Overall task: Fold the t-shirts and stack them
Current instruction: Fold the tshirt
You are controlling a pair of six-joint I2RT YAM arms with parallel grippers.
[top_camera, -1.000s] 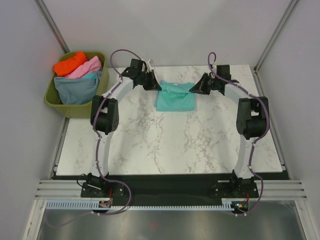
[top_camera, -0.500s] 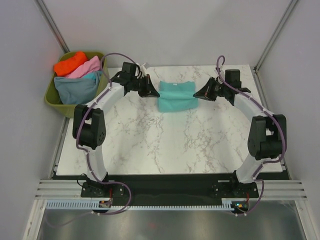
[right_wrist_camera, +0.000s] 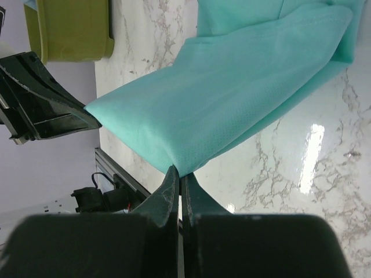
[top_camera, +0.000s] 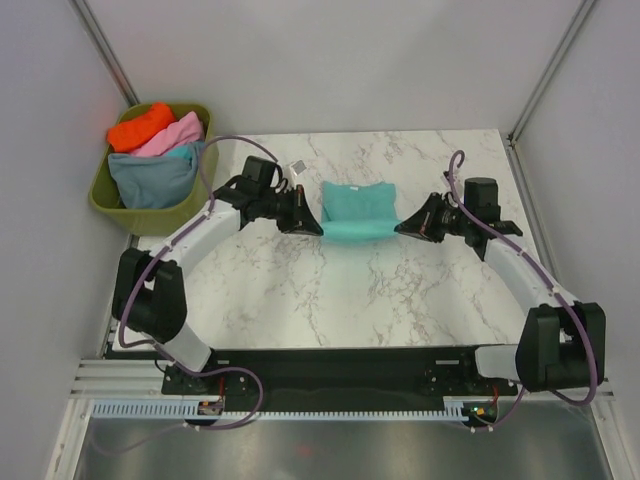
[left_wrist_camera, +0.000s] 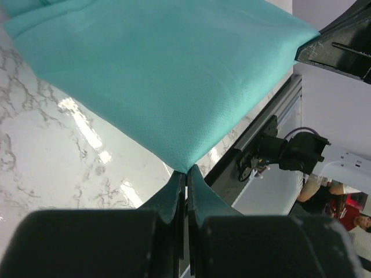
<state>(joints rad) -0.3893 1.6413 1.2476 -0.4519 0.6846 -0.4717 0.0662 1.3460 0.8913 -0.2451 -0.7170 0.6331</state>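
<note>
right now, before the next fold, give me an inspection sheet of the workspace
surface: glossy marble-pattern table
job's things: teal-green t-shirt stretched between both grippers; orange t-shirt, pink t-shirt, light teal t-shirt and slate blue-grey t-shirt piled in the olive tub beside the table's far left corner
clutter: nothing seen
grippers: left gripper shut on one shirt corner; right gripper shut on the opposite corner
cables: purple cables run along both arms, off the cloth
surroundings: grey walls, metal frame post

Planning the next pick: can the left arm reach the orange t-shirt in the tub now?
Probably not yet: the left gripper is shut on the teal-green t-shirt. Otherwise its way to the orange t-shirt looks free.
</note>
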